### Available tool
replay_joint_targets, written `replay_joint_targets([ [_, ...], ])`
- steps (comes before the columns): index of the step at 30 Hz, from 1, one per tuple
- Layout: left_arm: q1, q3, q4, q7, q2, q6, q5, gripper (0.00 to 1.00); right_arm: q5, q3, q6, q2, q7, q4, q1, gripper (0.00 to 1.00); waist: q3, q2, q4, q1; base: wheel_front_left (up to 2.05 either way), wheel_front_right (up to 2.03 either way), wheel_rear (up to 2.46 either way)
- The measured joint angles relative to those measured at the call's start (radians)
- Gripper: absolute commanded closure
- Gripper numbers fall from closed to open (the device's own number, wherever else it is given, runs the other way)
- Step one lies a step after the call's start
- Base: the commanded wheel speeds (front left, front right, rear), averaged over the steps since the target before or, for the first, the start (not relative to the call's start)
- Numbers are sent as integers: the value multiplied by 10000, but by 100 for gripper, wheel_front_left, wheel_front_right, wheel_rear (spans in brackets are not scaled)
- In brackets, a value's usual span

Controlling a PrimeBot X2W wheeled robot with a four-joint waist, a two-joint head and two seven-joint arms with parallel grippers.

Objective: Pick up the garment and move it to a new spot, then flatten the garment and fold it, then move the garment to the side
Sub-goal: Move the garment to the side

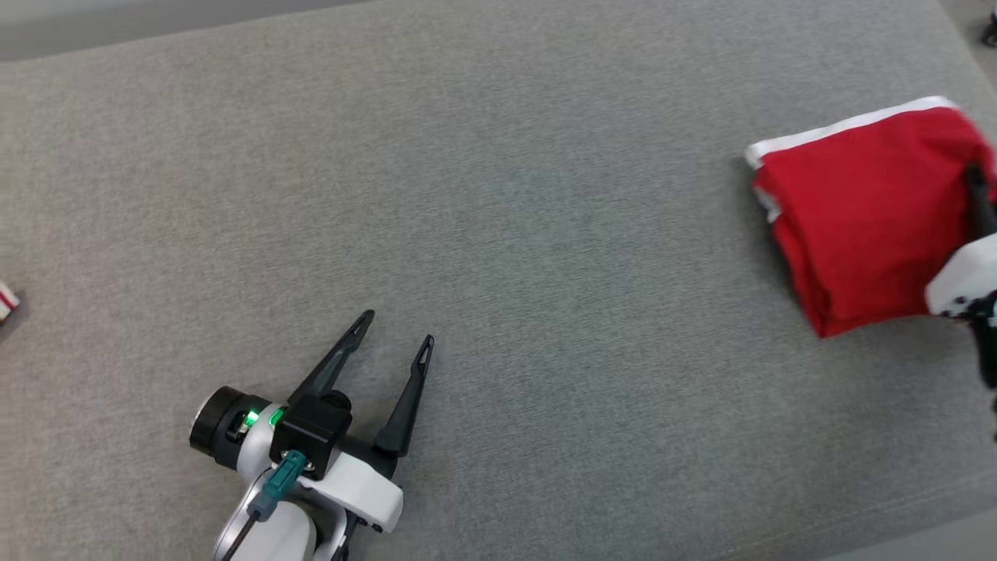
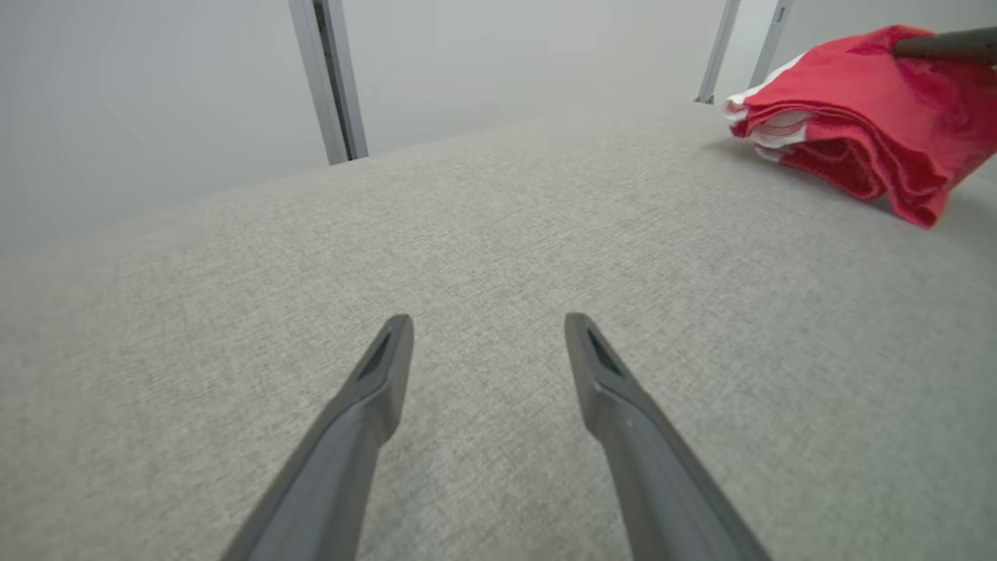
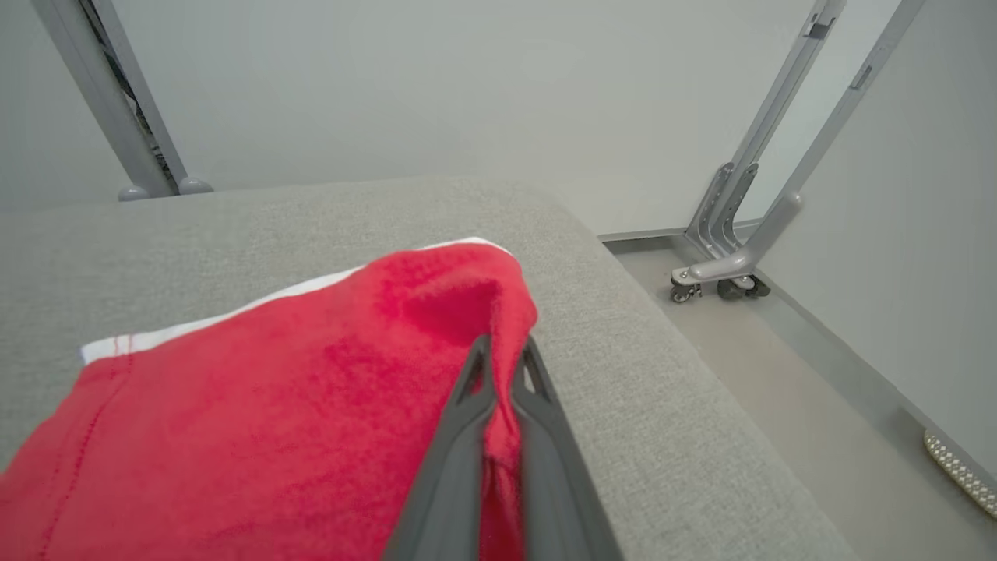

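The garment (image 1: 861, 214) is red with a white hem, folded into a thick rectangle near the right edge of the grey cushioned surface (image 1: 498, 195). My right gripper (image 3: 502, 354) is shut on the garment's (image 3: 257, 421) right edge, with red cloth pinched between its fingers; in the head view only a dark finger (image 1: 977, 204) and the white wrist show at the right border. My left gripper (image 1: 399, 327) rests open over bare fabric at the lower left, far from the garment (image 2: 864, 117). Its fingers (image 2: 374, 374) hold nothing.
The cushioned surface drops off just right of the garment to a bare floor (image 3: 787, 366). A grey frame on castors (image 3: 720, 284) stands there, and another grey post (image 2: 327, 78) stands beyond the far edge. A small red-and-white object (image 1: 6, 300) lies at the left border.
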Motion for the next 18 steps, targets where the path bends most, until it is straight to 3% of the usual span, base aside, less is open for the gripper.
replay_joint_targets([
  [7,-68,38,-414,2,96,2,27,0,-2554,-2993,0,-943,2,311,-406,100,553,0,860,0,0,0,0],
  [14,-71,48,-468,0,63,0,23,0,-4621,-5221,0,-989,2,-56,-518,100,687,0,1158,0,0,0,0],
  [15,-81,54,-464,2,58,0,21,0,-4876,-5542,0,-1003,2,-81,-518,70,680,0,1175,0,0,0,0],
  [16,-97,58,-458,2,58,0,21,0,-5156,-5906,0,-1011,2,-115,-517,30,671,0,1192,0,0,0,0],
  [17,-118,63,-453,2,59,0,21,0,-5392,-6238,0,-1016,4,-196,-515,0,659,0,1207,0,0,0,0],
  [18,-132,65,-451,0,61,0,23,0,-5632,-6552,0,-1024,2,-309,-517,0,649,0,1218,0,0,0,0],
])
